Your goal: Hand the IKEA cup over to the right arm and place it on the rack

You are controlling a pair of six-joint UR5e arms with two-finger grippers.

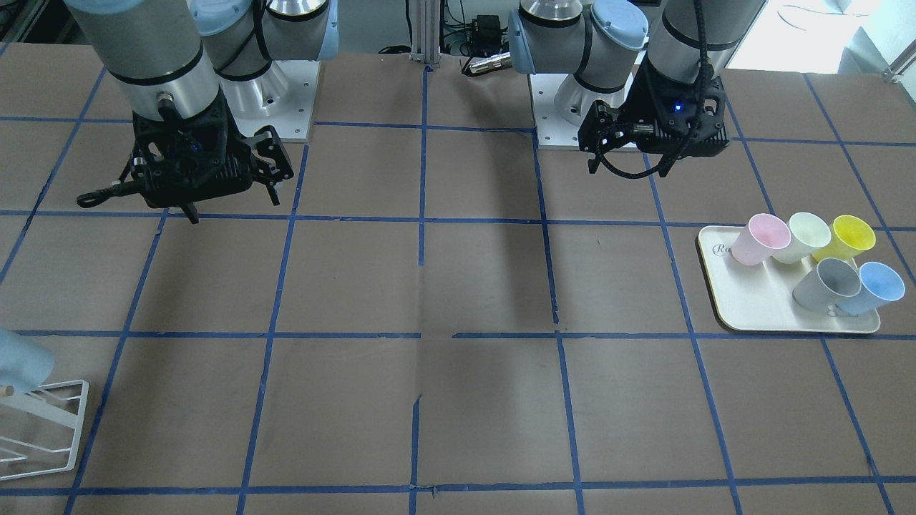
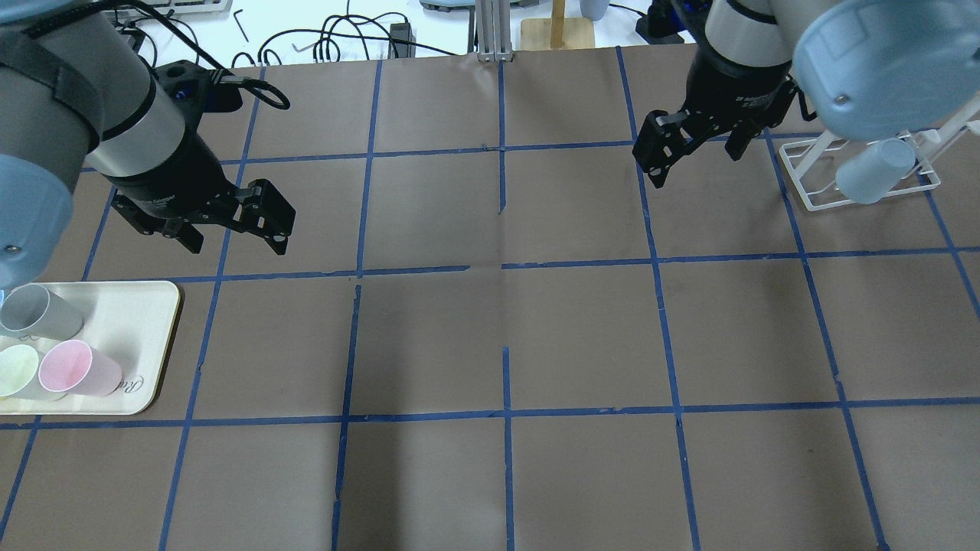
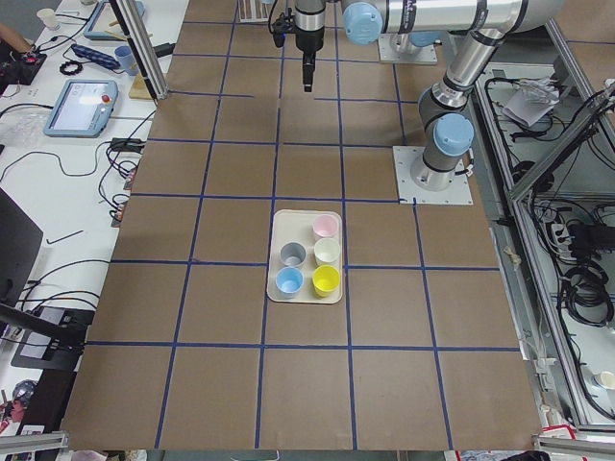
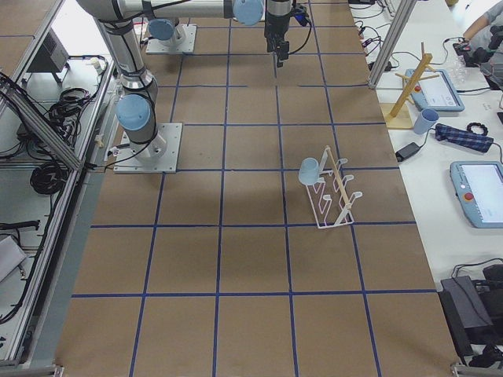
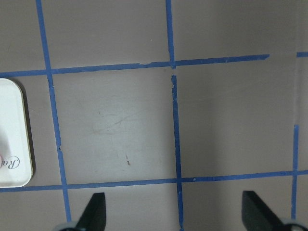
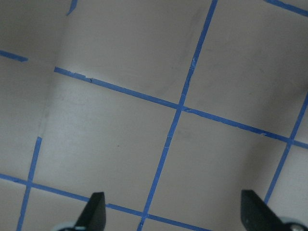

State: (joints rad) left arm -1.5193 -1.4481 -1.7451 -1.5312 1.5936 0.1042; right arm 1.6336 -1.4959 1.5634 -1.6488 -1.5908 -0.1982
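A pale blue IKEA cup (image 1: 874, 286) stands upright on the cream tray (image 1: 758, 307), next to a grey cup (image 1: 826, 282); it also shows in the exterior left view (image 3: 289, 281). A second, alike blue cup (image 2: 873, 172) hangs on the white rack (image 2: 811, 195), also in the exterior right view (image 4: 309, 170). My left gripper (image 2: 236, 241) hovers open and empty just beyond the tray; its wrist view (image 5: 175, 214) shows bare table and the tray's corner (image 5: 12, 130). My right gripper (image 2: 697, 170) hovers open and empty to the left of the rack; its wrist view (image 6: 175, 214) shows only taped table.
The tray also holds a pink cup (image 1: 758, 239), a cream cup (image 1: 801, 237) and a yellow cup (image 1: 848, 237). The brown table is marked with a blue tape grid. A wooden stand (image 2: 557, 27) and cables lie past the far edge.
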